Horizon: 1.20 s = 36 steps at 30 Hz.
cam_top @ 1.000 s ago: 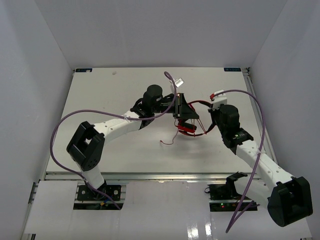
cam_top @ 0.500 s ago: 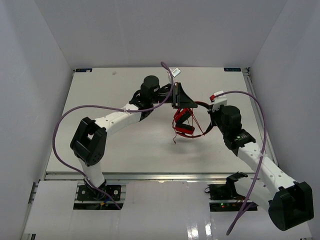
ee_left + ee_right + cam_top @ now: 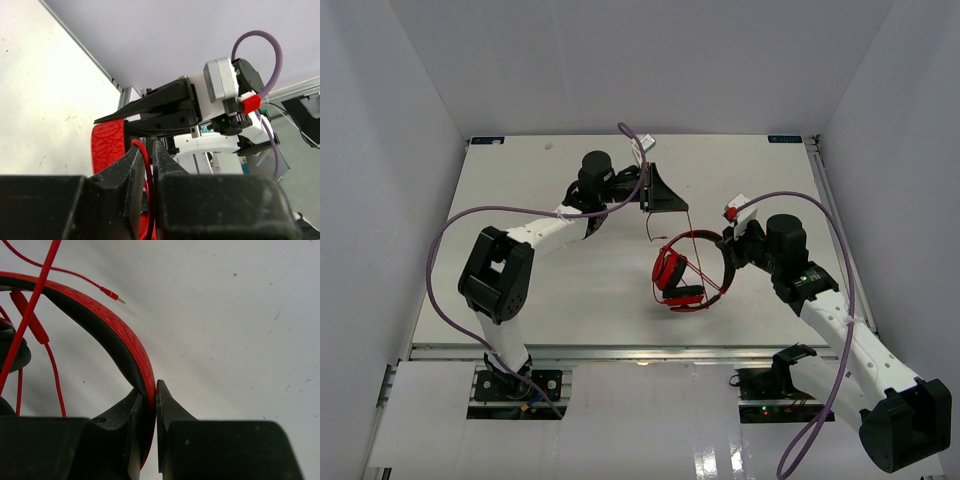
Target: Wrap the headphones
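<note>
toward the right of the middle of the white surface (image 3: 520, 290), the red headphones (image 3: 692, 272) sit tilted. their headband (image 3: 100, 317) arcs on the right and the two black-padded ear cups (image 3: 668, 268) are folded inward on the left. the right tool (image 3: 148, 386) reaches in from the right side, and its two fingers are clamped on the headband. the red outer strip and black inner lining are squeezed between the tips. whether the lower cup touches the surface or hangs just above it cannot be told.

the left tool (image 3: 146, 146) is up and to the left of the headphones, apart from them, with its tips pointing toward the right arm (image 3: 220, 100). its fingers are drawn together on the thin red cord (image 3: 150, 185), which passes between the tips. from there the cord drops to the headphones, and a loose bend of it lies just left of that line in the top view. several strands cross inside the headband's arc. the small plug (image 3: 118, 300) at the cord's end lies free beside the headband, held by neither tool. purple cables (image 3: 450, 230) loop from both arms.
</note>
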### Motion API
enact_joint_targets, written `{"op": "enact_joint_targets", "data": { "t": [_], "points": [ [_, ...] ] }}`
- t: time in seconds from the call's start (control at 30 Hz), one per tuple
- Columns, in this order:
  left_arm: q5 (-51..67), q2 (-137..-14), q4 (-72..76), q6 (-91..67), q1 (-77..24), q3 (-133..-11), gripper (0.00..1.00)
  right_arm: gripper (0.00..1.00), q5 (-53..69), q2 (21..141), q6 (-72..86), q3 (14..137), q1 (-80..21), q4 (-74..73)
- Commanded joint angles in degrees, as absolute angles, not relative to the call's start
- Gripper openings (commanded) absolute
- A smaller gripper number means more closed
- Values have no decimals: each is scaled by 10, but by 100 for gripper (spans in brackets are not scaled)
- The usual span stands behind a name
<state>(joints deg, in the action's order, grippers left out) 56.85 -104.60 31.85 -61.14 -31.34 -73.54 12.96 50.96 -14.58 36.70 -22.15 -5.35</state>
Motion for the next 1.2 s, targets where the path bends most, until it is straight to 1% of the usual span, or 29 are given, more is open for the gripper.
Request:
{"op": "enact_joint_targets", "data": {
  "t": [0.0, 0.03, 0.17, 0.33, 0.67, 0.93, 1.17],
  "points": [
    [619, -1036, 566, -717, -277, -675, 22, 8, 250, 511, -156, 412, -222, -89],
    [627, -1046, 599, -755, -271, -662, 22, 8, 250, 512, -156, 417, -221, -91],
    [667, -1084, 818, -866, -259, -634, 18, 8, 244, 513, -157, 434, -214, -103],
    [676, -1152, 1040, -997, -245, -606, 12, 8, 243, 517, -158, 470, -197, -125],
    [700, -1109, 1043, -916, -243, -586, 11, 8, 226, 556, -121, 519, -155, -147],
    [706, -1072, 1043, -880, -243, -552, 10, 8, 264, 583, -73, 560, -121, -155],
    [698, -1063, 1043, -852, -243, -518, 9, 8, 290, 600, -44, 600, -102, -164]
  ]
}}
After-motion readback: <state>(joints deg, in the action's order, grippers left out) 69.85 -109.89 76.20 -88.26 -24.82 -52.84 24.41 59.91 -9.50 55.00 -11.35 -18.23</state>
